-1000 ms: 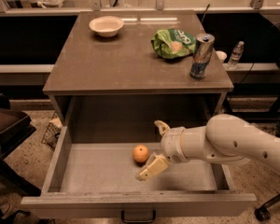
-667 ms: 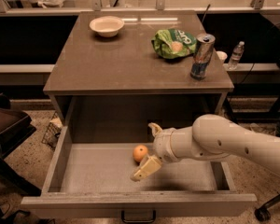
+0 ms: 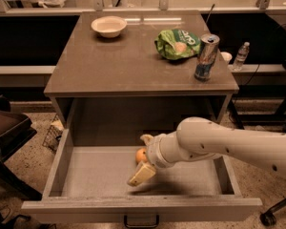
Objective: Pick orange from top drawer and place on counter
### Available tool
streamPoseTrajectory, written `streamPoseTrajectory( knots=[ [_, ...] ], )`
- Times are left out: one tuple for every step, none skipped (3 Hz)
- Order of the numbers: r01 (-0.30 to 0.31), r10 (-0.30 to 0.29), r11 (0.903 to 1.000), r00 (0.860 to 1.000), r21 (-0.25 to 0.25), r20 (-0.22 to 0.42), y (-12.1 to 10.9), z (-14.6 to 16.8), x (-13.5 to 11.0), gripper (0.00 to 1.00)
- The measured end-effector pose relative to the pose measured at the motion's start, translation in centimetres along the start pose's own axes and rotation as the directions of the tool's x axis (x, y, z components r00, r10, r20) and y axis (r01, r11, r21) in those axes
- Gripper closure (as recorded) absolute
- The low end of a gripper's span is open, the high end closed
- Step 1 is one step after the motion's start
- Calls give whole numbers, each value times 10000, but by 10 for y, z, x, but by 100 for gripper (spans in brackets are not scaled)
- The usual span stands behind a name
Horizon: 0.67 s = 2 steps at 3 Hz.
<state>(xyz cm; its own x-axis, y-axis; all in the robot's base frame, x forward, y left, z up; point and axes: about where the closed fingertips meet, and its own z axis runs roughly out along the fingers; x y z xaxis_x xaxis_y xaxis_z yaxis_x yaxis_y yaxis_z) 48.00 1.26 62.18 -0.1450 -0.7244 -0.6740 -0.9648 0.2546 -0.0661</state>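
one orange (image 3: pixel 140 154) and one gripper (image 3: pixel 138 160) in top drawer (image 3: pixel 93 175)

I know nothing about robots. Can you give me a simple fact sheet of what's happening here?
Hand: down in the top drawer, open, one finger on each side of the orange
Orange: on the drawer floor, near the middle
Top drawer: pulled out
Counter: holds a bowl, a green bag and a can
Progress: orange not yet on the counter
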Motion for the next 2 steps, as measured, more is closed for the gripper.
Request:
streamPoseTrajectory(
  knots=[
    [79,-83,9999,9994,-142,-332,5,11,4,38],
    [80,-91,9998,9983,-192,-571,9,18,8,61]
  ],
)
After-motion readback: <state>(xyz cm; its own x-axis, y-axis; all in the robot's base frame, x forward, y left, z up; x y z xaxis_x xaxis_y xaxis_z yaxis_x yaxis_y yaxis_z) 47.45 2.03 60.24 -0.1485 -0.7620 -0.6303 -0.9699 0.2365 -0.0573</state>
